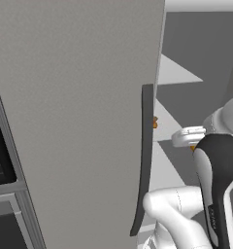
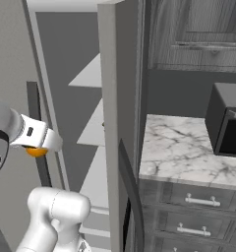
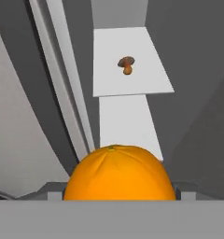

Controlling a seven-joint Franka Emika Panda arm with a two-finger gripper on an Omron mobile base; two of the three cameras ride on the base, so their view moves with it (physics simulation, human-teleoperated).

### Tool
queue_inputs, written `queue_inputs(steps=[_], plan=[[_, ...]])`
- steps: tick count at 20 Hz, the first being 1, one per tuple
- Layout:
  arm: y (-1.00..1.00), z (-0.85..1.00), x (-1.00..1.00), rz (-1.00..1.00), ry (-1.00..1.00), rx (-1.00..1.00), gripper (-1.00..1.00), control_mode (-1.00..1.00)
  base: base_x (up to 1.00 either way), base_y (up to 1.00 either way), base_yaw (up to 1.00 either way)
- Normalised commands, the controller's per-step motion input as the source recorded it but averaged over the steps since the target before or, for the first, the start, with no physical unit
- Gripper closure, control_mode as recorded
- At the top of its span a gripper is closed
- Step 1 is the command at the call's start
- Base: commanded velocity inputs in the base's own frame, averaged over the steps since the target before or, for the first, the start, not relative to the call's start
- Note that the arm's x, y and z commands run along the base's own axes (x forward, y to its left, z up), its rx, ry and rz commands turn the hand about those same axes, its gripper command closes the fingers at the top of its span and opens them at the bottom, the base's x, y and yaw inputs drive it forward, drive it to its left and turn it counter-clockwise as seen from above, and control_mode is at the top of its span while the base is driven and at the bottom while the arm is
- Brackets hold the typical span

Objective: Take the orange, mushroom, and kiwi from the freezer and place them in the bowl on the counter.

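Right now the gripper [image 2: 37,147] is clamped around the orange [image 3: 118,173], its jaws spread fairly wide because the fruit fills the gap between them. In the hand view the orange sits large at the bottom, and a small grey piece of the hand pokes out on each side of it, tight against the peel. From the right base view only a sliver of orange shows, tucked under the white hand just in front of the freezer [image 2: 107,74] opening. The left base view shows the same hand beside the edge of the closed door, near its long dark handle [image 1: 145,155], with a speck of orange under the hand.

Beyond the held fruit, the hand view looks along the pale shelves [image 3: 128,116] inside the freezer. The mushroom [image 3: 126,64] lies on the farther shelf, well apart from the orange, by itself on the white panel.

To the right of the freezer in the right base view, the marble surface [image 2: 181,147] runs over dark drawers with silver bar handles, and a black microwave [image 2: 228,120] stands on it.
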Motion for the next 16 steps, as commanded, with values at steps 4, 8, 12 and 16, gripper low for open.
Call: queue_inputs(steps=[4,8,12,16], plan=[[0.00,0.00,0.00,0.00,0.00,0.00,1.00,1.00,-0.83,0.04,-0.01],[0.00,0.00,0.00,0.00,0.00,0.00,1.00,1.00,-1.00,0.50,-0.33],[0.00,0.00,0.00,0.00,0.00,0.00,1.00,1.00,-0.64,0.54,-0.78],[0.00,0.00,0.00,0.00,0.00,0.00,1.00,1.00,-0.34,0.21,-0.93]])
